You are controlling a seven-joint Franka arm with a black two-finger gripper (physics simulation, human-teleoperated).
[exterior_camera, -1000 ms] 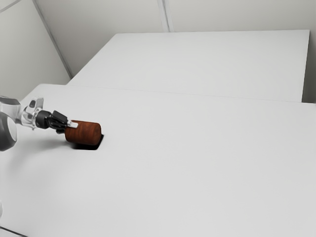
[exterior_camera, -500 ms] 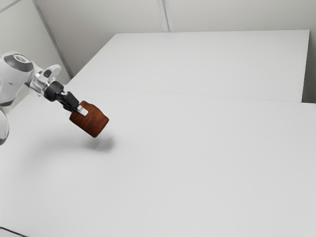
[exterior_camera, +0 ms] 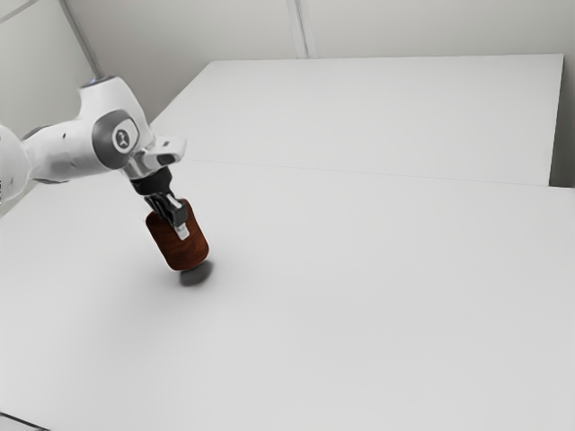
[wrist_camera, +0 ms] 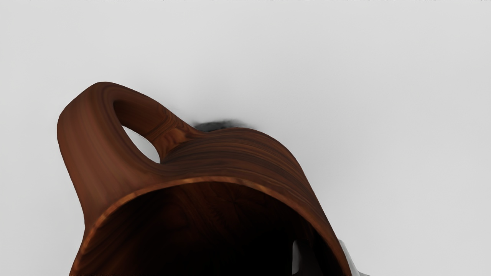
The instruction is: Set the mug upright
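Mug left of centre in exterior view, held tilted, base apparently just above tabletop. Tool grasping mug wall, one finger inside, one outside. Status: not upright. Judged remaining: straighten, seat base, release.

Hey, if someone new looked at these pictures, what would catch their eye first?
First, the dark wood-grained mug, tilted in the gripper over a shadow on the white table. In the wrist view, the big looped handle and dark open mouth stand out, one finger inside the mug's wall, the other outside.
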